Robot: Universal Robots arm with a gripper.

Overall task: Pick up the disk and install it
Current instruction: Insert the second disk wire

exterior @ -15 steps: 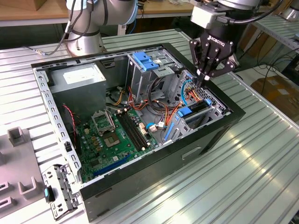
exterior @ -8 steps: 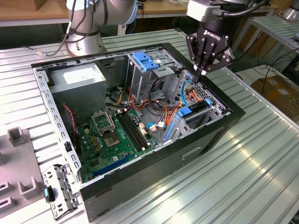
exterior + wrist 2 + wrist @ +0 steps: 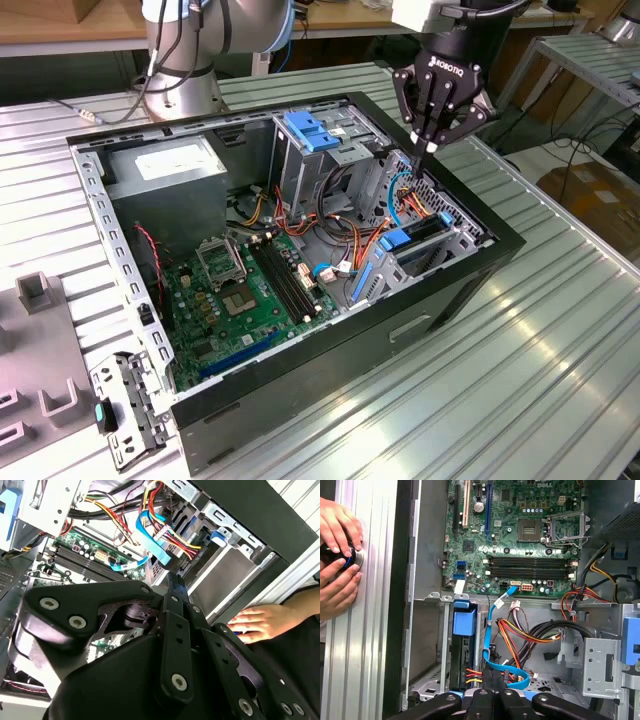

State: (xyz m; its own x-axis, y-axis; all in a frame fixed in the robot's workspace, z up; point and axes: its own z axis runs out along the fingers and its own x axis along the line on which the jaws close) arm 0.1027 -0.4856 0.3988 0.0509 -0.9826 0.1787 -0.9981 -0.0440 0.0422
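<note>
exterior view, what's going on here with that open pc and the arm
A robot arm's hand hangs over the drive cage corner of an open PC case lying on its side on a metal table, fingertips drawn together just above the blue and orange cables. It holds nothing that can be seen. In the first wrist view, a person's hands rest on a knob on the table beside the case.

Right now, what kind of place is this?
Probably a robotics lab or workshop: a robot arm stands on a ribbed metal workbench over an opened computer case, with more benches behind.
</note>
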